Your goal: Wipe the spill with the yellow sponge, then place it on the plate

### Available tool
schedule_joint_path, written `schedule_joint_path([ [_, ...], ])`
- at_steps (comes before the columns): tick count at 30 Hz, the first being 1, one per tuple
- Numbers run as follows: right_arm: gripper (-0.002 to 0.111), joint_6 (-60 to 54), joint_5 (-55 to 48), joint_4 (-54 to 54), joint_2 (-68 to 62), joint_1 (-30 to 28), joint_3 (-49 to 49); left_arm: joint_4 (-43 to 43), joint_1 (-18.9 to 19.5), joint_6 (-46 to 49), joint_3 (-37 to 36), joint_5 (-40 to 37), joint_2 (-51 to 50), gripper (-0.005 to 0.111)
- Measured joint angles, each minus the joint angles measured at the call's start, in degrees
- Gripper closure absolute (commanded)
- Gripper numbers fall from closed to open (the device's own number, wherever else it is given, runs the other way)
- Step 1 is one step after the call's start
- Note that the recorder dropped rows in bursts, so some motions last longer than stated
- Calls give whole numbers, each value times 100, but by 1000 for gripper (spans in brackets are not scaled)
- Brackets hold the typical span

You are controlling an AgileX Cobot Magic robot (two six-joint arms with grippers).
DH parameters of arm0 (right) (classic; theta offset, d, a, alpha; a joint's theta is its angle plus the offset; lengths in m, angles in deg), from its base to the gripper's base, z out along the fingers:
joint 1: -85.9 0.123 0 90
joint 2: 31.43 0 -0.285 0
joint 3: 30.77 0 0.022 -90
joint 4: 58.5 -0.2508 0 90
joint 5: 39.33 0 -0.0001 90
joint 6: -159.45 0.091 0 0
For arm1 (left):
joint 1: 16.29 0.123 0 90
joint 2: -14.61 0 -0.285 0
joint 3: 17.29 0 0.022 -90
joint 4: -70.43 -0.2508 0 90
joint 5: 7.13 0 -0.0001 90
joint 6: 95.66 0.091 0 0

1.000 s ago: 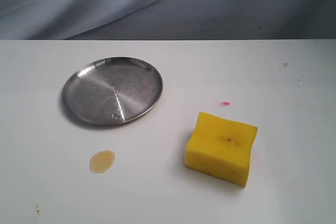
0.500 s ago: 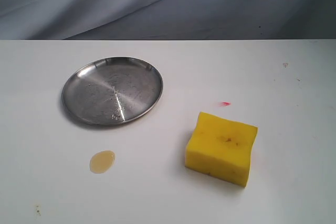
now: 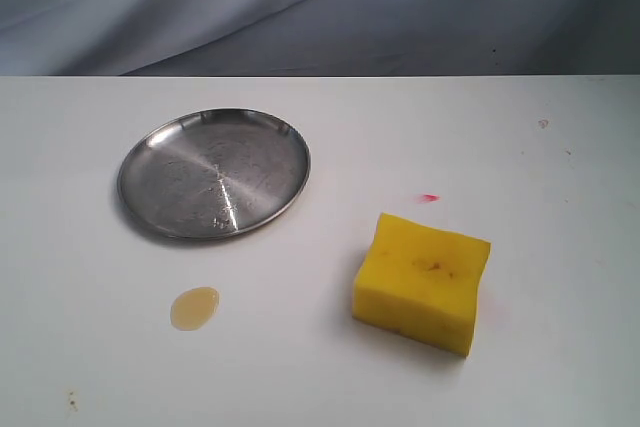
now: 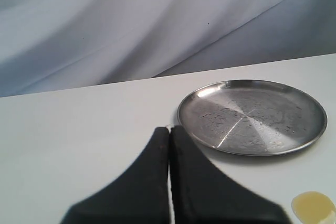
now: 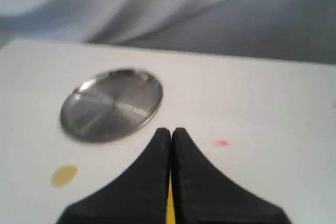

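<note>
Single white tabletop (image 3: 400, 132) before a grey draped cloth (image 3: 300, 7), carrying one plate (image 3: 214, 173), one spill (image 3: 194, 308), one yellow sponge (image 3: 422, 280) and one small red mark (image 3: 429, 197). Two hands are recorded, each in its own wrist view. In the exterior view the plate lies left of centre, bare and scratched. The spill, a roundish amber puddle, lies nearer the camera than the plate and apart from its rim. The sponge rests flat on the tabletop right of centre, well apart from both plate and spill, with a dent and dark specks on its top face. The red mark lies just beyond it. The left hand (image 4: 170, 128) has its two dark fingers pressed together with nothing between them. The plate lies beyond and to one side of its tips, and the spill lies nearer, also off to that side. The right hand (image 5: 171, 129) is likewise closed tip to tip and holds nothing. The sponge shows only as a thin yellow sliver through the slit between its fingers, while plate and spill lie to the left of the tips and the red mark to the right.
</note>
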Motion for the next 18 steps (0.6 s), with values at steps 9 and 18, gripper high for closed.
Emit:
schedule_joint_path([
  [9, 102, -446, -1194, -78, -3008, 431, 1016, 0, 0, 0, 0, 0, 0, 107],
  [18, 27, -863, -1419, -88, -4931, 430, 1349, 0, 0, 0, 0, 0, 0, 107],
])
